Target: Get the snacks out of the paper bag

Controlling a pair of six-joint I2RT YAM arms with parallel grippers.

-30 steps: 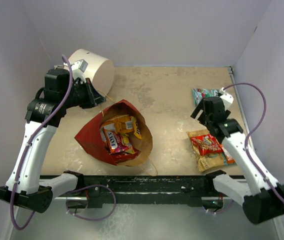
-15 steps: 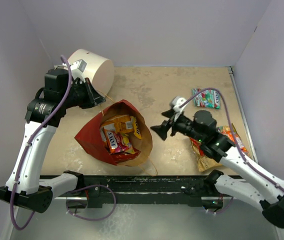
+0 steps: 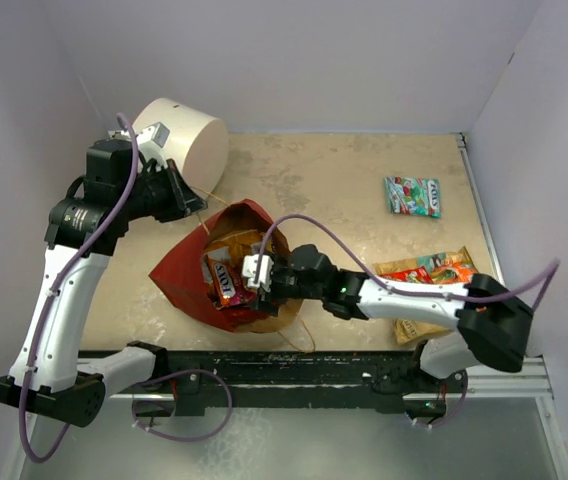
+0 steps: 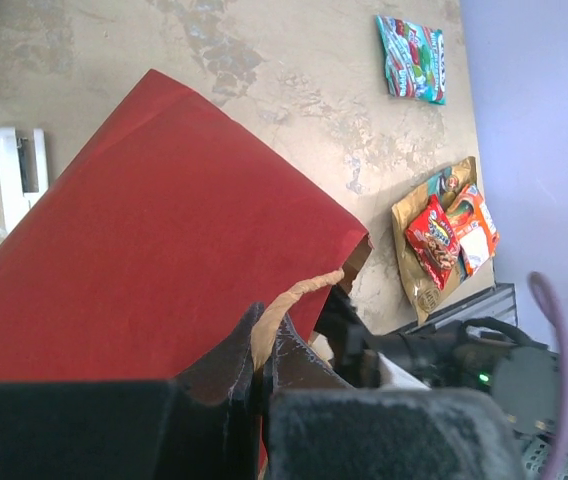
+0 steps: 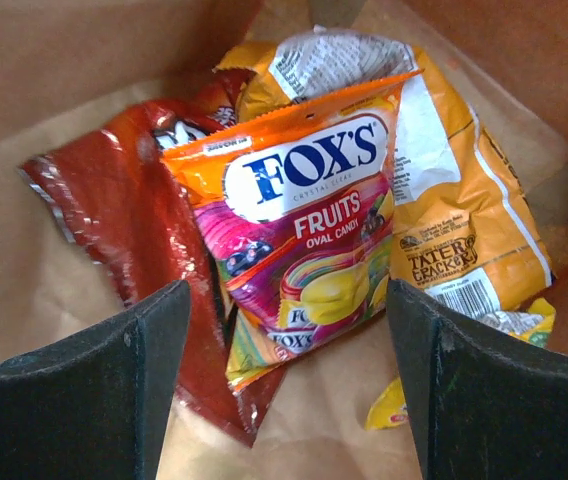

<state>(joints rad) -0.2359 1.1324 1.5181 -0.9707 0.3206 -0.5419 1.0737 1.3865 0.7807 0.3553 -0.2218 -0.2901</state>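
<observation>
The paper bag (image 3: 179, 272), red outside and brown inside, lies tilted with its mouth facing right. My left gripper (image 3: 194, 202) is shut on the bag's thin paper handle, above the rim; in the left wrist view the gripper (image 4: 262, 335) pinches a tan paper strip in front of the red side of the bag (image 4: 154, 250). My right gripper (image 3: 262, 272) is open inside the bag's mouth. In the right wrist view the gripper (image 5: 289, 350) straddles an orange Fox's fruit candy packet (image 5: 304, 230) without touching it. A yellow cracker packet (image 5: 464, 220) and a dark red packet (image 5: 129, 230) lie beside that one.
A white cylinder drum (image 3: 186, 135) stands behind the left gripper. A teal-green packet (image 3: 412, 196) lies at the far right. A pile of red, orange and tan packets (image 3: 429, 272) lies at the near right, partly under the right arm. Walls close in on three sides.
My right arm has swung from the packets at the right across to the bag and reached into its mouth. The left arm and the bag have stayed put.
</observation>
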